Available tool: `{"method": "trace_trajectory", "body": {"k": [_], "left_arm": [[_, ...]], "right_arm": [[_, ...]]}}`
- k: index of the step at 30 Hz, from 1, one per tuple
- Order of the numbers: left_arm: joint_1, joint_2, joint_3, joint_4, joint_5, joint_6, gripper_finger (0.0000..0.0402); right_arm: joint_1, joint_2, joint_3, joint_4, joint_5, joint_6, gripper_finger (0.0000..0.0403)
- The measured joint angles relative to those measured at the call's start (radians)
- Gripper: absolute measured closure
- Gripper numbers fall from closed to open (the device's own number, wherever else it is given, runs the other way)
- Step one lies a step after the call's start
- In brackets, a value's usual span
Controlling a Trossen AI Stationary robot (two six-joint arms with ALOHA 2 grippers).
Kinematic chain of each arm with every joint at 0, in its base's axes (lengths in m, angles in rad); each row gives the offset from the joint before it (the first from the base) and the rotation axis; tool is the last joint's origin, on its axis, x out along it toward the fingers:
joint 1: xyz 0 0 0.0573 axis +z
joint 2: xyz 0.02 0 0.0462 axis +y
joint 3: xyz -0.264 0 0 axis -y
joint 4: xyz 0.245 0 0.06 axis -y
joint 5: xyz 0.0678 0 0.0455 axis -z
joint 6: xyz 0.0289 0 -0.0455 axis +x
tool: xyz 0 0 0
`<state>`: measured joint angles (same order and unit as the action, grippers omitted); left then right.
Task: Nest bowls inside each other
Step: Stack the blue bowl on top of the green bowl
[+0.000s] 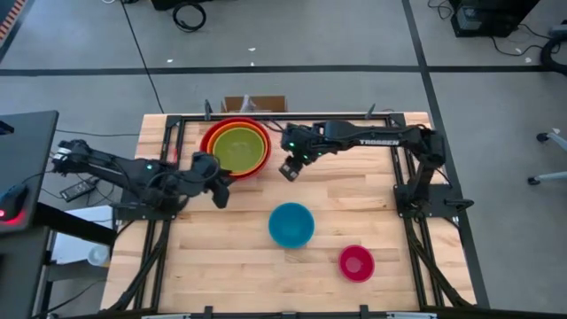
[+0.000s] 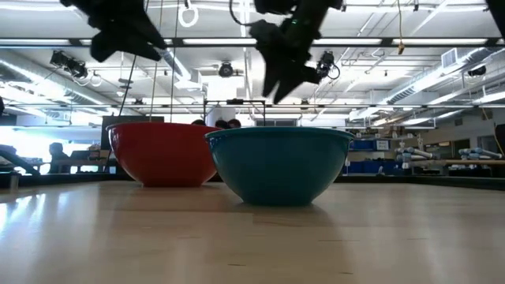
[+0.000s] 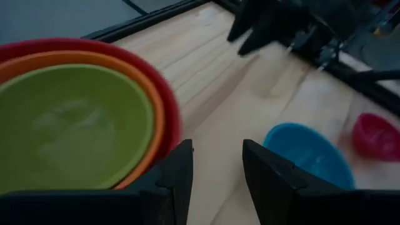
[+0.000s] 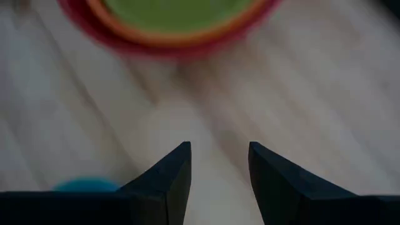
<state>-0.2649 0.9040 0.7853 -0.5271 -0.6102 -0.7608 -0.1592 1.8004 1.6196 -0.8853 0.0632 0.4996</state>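
The red bowl [image 1: 236,146] stands on its base at the table's far side, with the orange bowl [image 1: 252,135] nested in it and the lime green bowl [image 1: 239,151] in that one. The blue bowl [image 1: 291,224] rests alone on its base near the table's middle, and the pink bowl [image 1: 356,263] sits at the near right. My left gripper [image 1: 221,197] hangs open above the table, near-left of the stack. My right gripper [image 1: 290,170] hangs open just right of the stack, nothing between its fingers.
A black frame [image 1: 173,142] runs along the table's left, far and right sides, carrying both arm bases. Bare wood lies between the stack and the blue bowl and along the near left.
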Motion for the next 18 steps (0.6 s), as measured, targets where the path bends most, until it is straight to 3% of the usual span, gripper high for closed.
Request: {"method": "trace_trajectory", "body": {"k": [8, 18], "left_arm": [[0.000, 0.206, 0.000, 0.339, 0.052, -0.001, 0.0260], [-0.005, 0.308, 0.000, 0.413, 0.059, -0.196, 0.0260]], "right_arm": [[0.073, -0.155, -0.270, 0.161, -0.163, 0.081, 0.0239], [0.168, -0.047, -0.418, 0.376, -0.208, 0.076, 0.0239]]}}
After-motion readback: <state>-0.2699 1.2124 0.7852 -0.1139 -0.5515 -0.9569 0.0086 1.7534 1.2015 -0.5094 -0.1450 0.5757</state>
